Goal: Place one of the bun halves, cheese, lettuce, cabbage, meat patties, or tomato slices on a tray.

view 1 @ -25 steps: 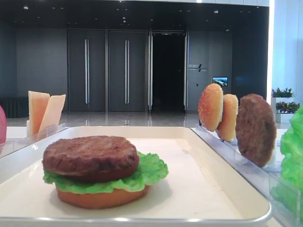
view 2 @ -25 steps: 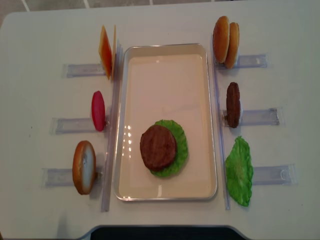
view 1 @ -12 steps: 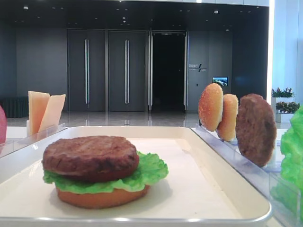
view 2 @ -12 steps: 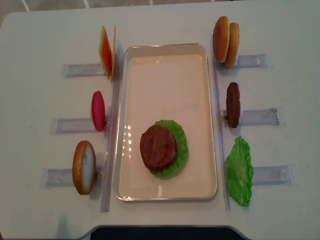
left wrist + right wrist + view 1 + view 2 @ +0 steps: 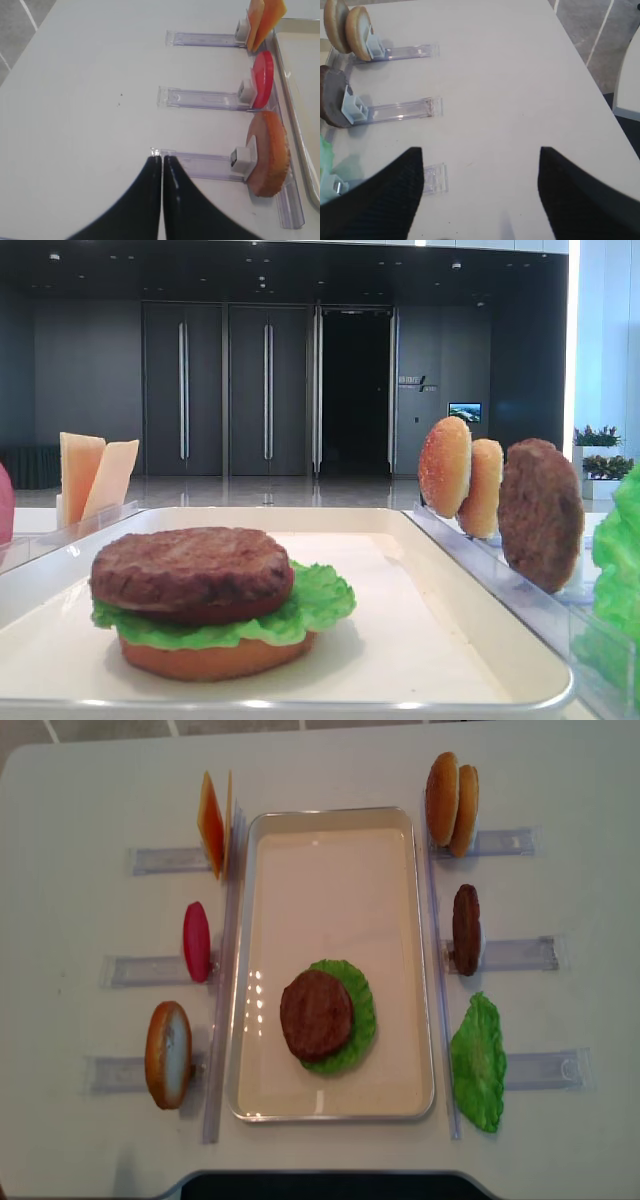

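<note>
tray (image 5: 412, 920) rim bare, stack (image 5: 318, 1016) near front edge

The tray (image 5: 330, 850) lies bare beyond the stacked patty (image 5: 316, 1015); upright food in clear racks (image 5: 515, 953) flanks both sides.

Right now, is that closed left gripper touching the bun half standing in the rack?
Apart. The left wrist view shows the left gripper well short of the bun half, bare table between.

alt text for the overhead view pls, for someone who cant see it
A cream tray in the middle of a white table holds a meat patty on lettuce. Clear racks either side hold cheese, tomato, bun halves, another patty and more lettuce.
</note>
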Motion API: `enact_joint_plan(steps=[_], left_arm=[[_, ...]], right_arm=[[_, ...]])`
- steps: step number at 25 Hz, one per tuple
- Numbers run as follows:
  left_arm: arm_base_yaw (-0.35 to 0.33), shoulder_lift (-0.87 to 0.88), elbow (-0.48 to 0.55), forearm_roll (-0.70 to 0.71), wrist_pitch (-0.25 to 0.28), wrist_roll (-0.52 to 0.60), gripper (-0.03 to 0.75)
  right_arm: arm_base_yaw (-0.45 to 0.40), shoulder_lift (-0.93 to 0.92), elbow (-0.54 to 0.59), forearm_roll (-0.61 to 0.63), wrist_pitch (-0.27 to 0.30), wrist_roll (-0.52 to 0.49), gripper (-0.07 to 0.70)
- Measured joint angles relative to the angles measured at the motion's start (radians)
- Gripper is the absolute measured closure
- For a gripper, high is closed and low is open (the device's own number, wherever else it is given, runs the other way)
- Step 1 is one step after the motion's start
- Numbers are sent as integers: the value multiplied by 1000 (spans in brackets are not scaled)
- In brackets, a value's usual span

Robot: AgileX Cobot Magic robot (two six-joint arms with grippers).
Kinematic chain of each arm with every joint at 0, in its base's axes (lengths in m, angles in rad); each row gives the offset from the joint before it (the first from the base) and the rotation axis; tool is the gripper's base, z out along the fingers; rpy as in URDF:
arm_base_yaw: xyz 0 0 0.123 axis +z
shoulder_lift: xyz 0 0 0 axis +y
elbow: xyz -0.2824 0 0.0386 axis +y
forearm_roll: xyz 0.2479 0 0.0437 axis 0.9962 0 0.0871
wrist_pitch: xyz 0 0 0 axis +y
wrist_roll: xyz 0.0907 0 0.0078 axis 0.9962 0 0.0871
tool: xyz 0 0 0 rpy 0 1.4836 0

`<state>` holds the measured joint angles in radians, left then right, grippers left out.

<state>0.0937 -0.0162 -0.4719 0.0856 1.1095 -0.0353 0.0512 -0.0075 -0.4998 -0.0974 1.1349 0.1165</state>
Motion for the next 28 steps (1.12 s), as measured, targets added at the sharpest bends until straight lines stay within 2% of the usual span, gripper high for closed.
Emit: enact_joint_plan(steps=[19, 21, 23, 25, 26, 27, 28], left_arm=[[0, 0, 0, -1, 0, 4, 716], [0, 0, 0, -12, 0, 17, 699], [0, 0, 0, -21, 0, 35, 608], [0, 0, 0, -23, 0, 35, 414], [0, 0, 0, -24, 0, 35, 273], [0, 0, 0, -25, 0, 35, 171], [0, 0, 0, -25, 0, 35, 118]], right_arm=[[0, 0, 1, 0, 0, 0, 139], [0, 0, 1, 0, 0, 0, 139], [0, 0, 1, 0, 0, 0, 139], [0, 0, 1, 0, 0, 0, 139], [0, 0, 1, 0, 0, 0, 139], [0, 0, 1, 0, 0, 0, 139], [0, 0, 1, 0, 0, 0, 139]])
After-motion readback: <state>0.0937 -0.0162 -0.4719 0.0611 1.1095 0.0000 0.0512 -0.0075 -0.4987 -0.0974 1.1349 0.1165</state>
